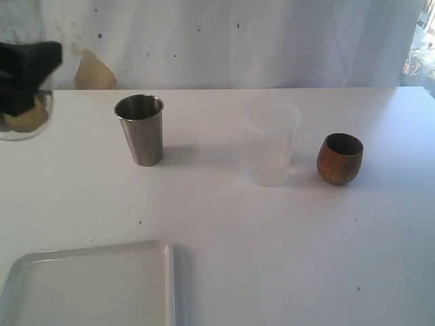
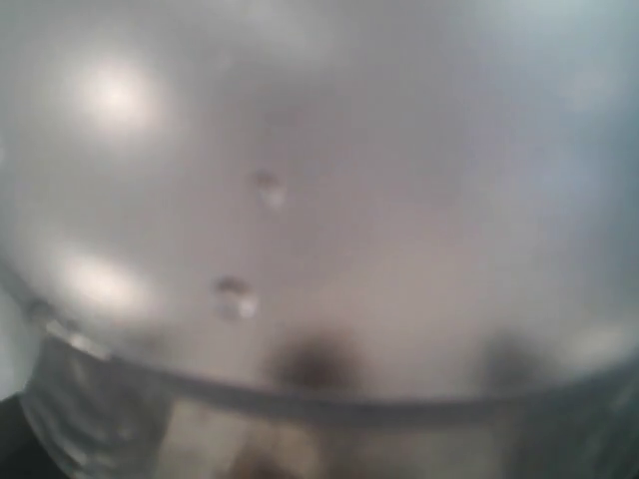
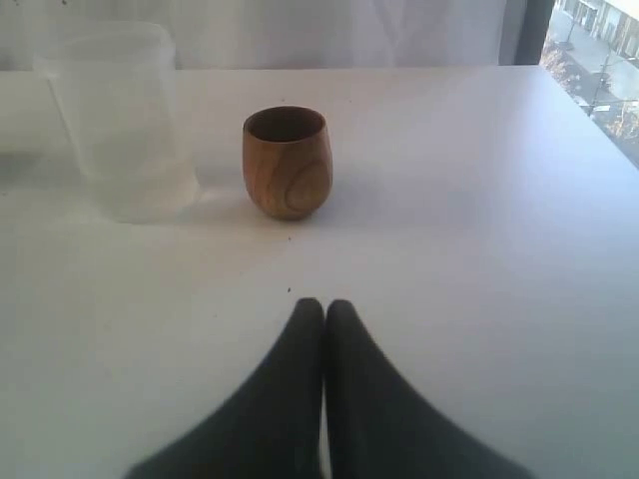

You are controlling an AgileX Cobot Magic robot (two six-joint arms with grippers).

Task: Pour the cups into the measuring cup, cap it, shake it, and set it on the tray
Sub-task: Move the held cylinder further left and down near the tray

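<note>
- Evidently the pouring is done. The measuring cup (image 1: pixel 24 122) carries a tan fill in its base and the wooden cup (image 3: pixel 286 160) looks empty inside. I judge the step in hand to be the shake, or the carry to the tray (image 1: pixel 95 285).
- To do it well, hold the vessel upright with a firm grip across its wall; droplets cling to the clear plastic, so it may be slick.
- Whether the cap is seated I cannot tell, since the left wrist view is only a blur of clear plastic. Any shake should be short and guarded.
- For the set-down, come low over the tray's bare middle, away from the raised rim, and release only when the base sits flat.
- The steel tumbler (image 1: pixel 139 129) stands well to the side of that path and needs no detour.
- The left gripper (image 1: pixel 30 68) has its jaws wide, clamped around the measuring cup at the far left edge of the exterior view. Whether the base rests on the table or hangs above it I cannot tell.
- The right gripper (image 3: pixel 323 304) has its fingers pressed together and holds nothing. It is over bare table, short of the wooden cup and apart from it.
</note>
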